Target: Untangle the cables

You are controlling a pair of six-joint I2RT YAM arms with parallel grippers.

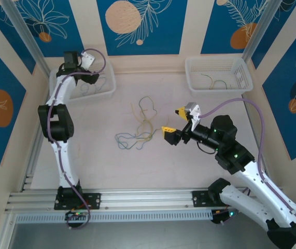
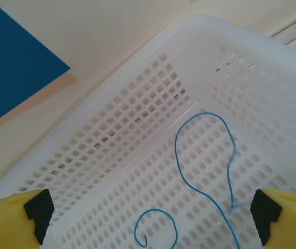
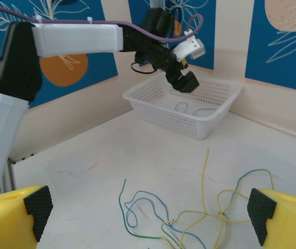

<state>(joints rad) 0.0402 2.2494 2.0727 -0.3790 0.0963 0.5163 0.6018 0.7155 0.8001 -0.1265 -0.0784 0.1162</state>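
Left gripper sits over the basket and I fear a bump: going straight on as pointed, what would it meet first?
Probably the blue cable on the floor of the white basket, ahead of the open left gripper; depth is unclear.

In the left wrist view the blue cable (image 2: 177, 150) runs off the bottom edge. The right wrist view's bottom edge crops the tangle of cables (image 3: 189, 215). From above, the left arm (image 1: 59, 96) hides part of the left basket (image 1: 109, 85), and the tangle's crossings are too fine to tell which strand lies on top.
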